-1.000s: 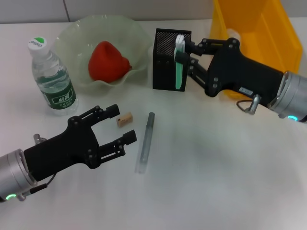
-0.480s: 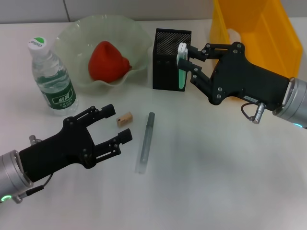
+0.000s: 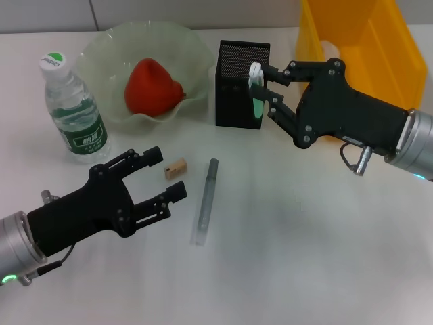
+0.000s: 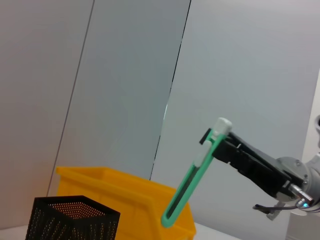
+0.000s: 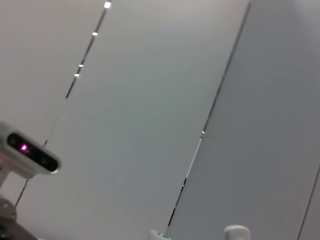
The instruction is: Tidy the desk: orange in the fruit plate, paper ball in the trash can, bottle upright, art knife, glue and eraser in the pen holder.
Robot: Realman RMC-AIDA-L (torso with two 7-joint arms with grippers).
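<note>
Right gripper (image 3: 259, 87) pinches slim green art knife (image 3: 256, 101) beside mesh pen holder (image 3: 238, 84).

Two robot arms over the table

Left gripper (image 3: 164, 176) sits near, fingers wide apart. Right gripper (image 3: 260, 84) reaches far, fingers pinched together.

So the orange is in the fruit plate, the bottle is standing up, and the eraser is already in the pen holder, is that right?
Not quite: the eraser lies on the desk by the left gripper, outside the pen holder, as the head view shows. The orange is in the fruit plate; the bottle stands upright.
</note>
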